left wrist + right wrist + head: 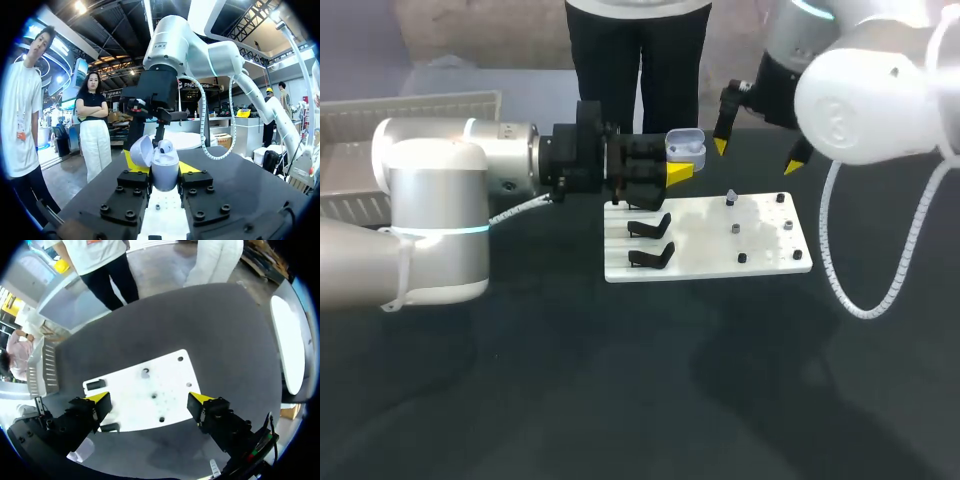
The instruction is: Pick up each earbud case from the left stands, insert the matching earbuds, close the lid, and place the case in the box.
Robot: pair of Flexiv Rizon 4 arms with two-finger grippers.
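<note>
Head view: the left gripper (672,172) hung over the far left corner of the flat white board (770,262), its yellow-tipped fingers clamped from both sides on the open white earbud case (686,148). Open dark tabletop (650,390) stretched on the near side of both grippers. The right gripper (757,157), fingers spread wide and holding nothing, stood just beside the case, above the board's far edge. Two bare black stands (651,241) sat on the board below the left gripper, small dark pegs (735,229) below the right one. The white ribbed box (415,108) lay well to the left of the left gripper, at the table's far edge.

In the left wrist view the case (165,172) stood upright between the fingers, lid (141,151) tipped back, one white earbud (165,146) seated inside.
</note>
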